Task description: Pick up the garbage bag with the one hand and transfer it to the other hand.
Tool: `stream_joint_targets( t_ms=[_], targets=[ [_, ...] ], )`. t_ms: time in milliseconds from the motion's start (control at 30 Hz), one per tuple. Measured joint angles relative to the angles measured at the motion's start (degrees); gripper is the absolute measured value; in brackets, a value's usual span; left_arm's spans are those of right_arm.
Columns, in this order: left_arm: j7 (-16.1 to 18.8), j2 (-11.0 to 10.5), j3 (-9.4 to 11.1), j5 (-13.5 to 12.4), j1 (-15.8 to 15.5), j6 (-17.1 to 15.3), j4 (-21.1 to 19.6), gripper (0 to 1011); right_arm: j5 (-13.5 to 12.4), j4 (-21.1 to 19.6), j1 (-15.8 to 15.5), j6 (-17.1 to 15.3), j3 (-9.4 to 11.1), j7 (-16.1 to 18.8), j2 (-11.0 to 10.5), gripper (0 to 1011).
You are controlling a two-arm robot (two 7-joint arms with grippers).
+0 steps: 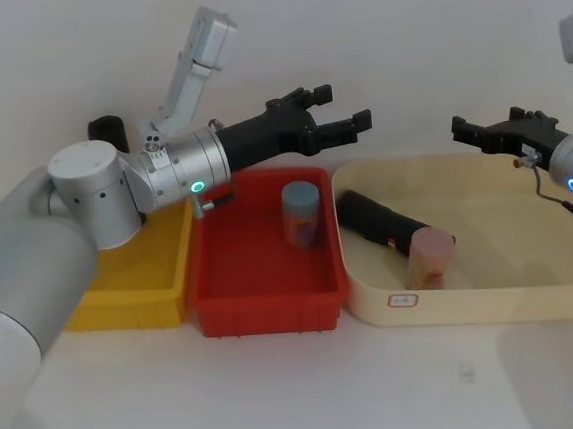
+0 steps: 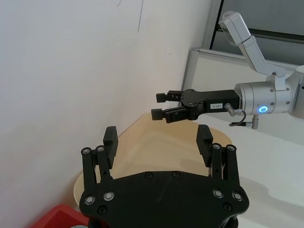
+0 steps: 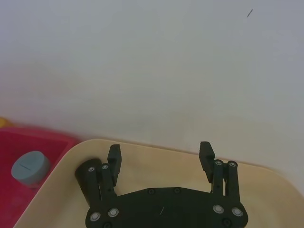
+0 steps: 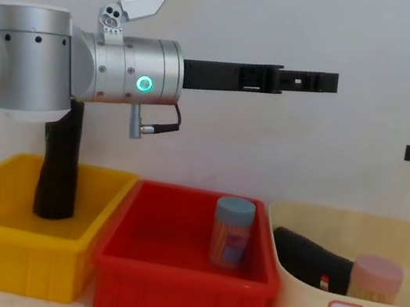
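Left gripper (image 1: pixel 336 110) and right gripper (image 1: pixel 488 133) hover with jaws wide, the right one above the empty right side of the cream tub, the left one roughly above the garbage bag (image 1: pixel 379 220) in it; the adjacent pink canister (image 1: pixel 430 257) risks toppling.

A white table (image 1: pixel 282 396) carries 3 bins side by side: a yellow bin (image 1: pixel 136 273) on the left, a red bin (image 1: pixel 264 297) touching it in the middle, and a cream tub (image 1: pixel 495 302) on the right with a small label on its front wall.

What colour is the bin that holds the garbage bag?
Cream, a pale beige. The bin holding the garbage bag shows best in the head view.
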State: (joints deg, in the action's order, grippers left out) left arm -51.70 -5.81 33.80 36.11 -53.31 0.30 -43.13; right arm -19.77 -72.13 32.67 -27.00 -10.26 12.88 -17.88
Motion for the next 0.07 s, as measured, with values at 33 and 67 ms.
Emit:
stream_joint_targets(
  t_ms=[33, 67],
  targets=[
    [0.0, 0.0, 0.0, 0.0, 0.0, 0.0, 0.0, 1001, 0.0, 0.0, 0.0, 0.0, 0.0, 0.0, 0.0, 1000],
    [0.0, 0.0, 0.0, 0.0, 0.0, 0.0, 0.0, 1002, 0.0, 0.0, 0.0, 0.0, 0.0, 0.0, 0.0, 999]
  ],
)
